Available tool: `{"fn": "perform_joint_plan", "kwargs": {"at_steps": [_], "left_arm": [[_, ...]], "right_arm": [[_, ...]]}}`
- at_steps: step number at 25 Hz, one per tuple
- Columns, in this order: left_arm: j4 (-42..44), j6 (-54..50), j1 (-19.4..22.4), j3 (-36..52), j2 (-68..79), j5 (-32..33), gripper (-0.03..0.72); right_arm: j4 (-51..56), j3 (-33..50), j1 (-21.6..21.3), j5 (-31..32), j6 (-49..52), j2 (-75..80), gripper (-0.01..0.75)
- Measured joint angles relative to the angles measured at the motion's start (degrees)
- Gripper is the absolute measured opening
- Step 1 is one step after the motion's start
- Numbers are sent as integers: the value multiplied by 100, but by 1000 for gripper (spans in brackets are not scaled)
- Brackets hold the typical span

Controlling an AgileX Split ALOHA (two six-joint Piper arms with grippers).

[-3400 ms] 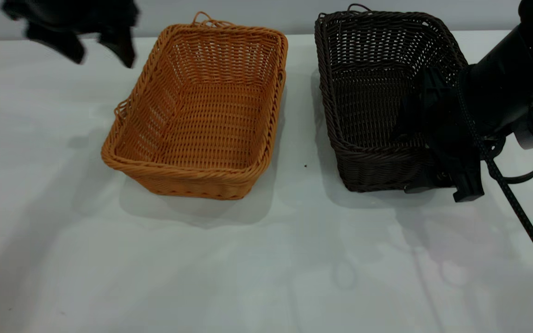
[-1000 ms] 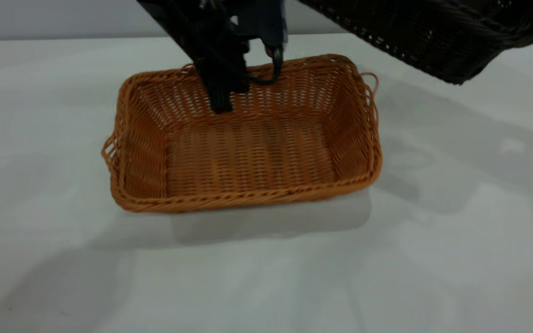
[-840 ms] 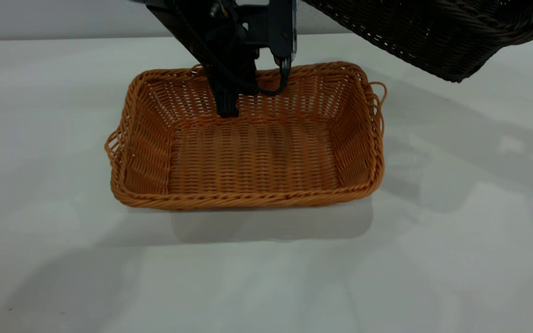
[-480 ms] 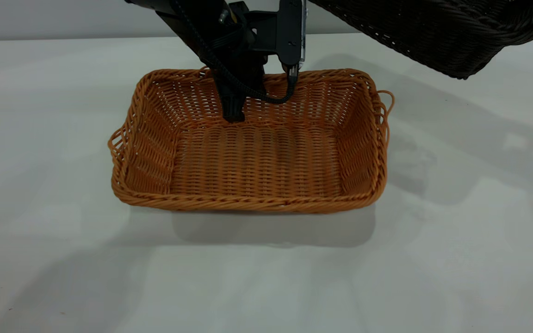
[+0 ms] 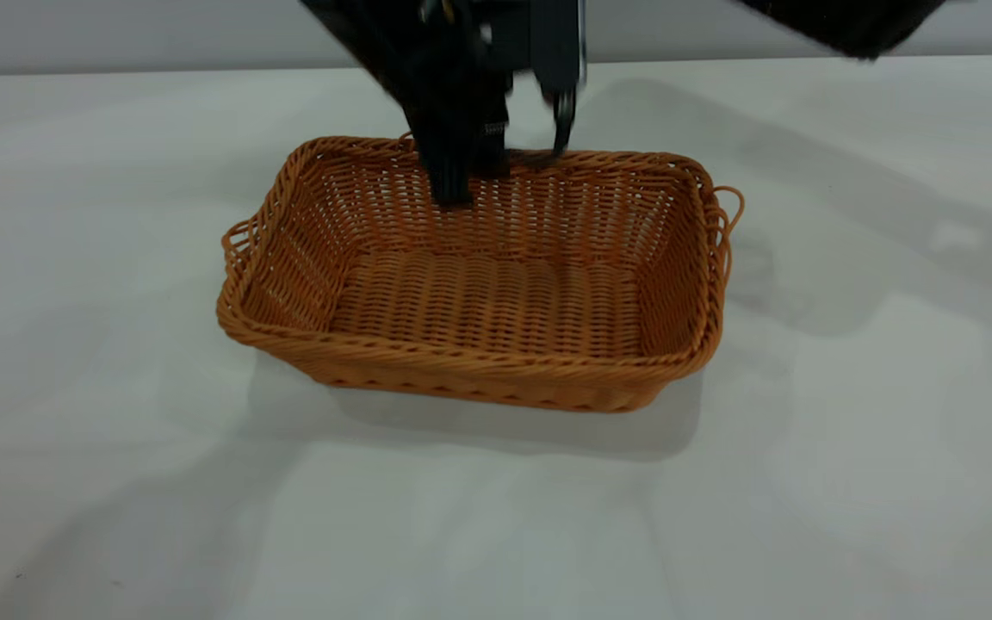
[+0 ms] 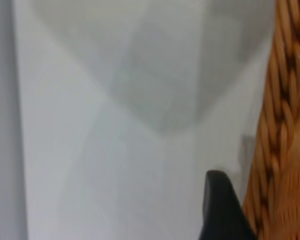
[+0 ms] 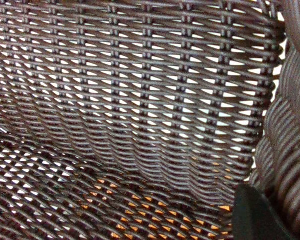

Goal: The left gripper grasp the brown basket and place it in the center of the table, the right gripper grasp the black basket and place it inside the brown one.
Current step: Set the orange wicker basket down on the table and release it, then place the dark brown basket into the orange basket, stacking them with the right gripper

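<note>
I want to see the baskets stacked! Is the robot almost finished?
About halfway. The brown basket sits mid-table, with the left end effector at its far rim. The black basket hangs up high on the right end effector. It must still be lowered inside the brown one.

Black arm, dark straight-fingered hand (image 5: 461,185)
</note>
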Motion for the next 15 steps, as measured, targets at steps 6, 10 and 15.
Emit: {"fn": "perform_joint_plan", "kwargs": {"at_steps": [6, 10, 15], "left_arm": [[27, -114, 11, 0, -1126, 1687, 383], [34, -115, 82, 0, -2127, 3002, 383], [56, -120, 144, 0, -3422, 3665, 383]], "right_arm": [[-123, -75, -75, 54, 45, 0, 80], [-199, -75, -23, 135, 50, 0, 80], [-206, -75, 500, 96, 68, 55, 80]]}}
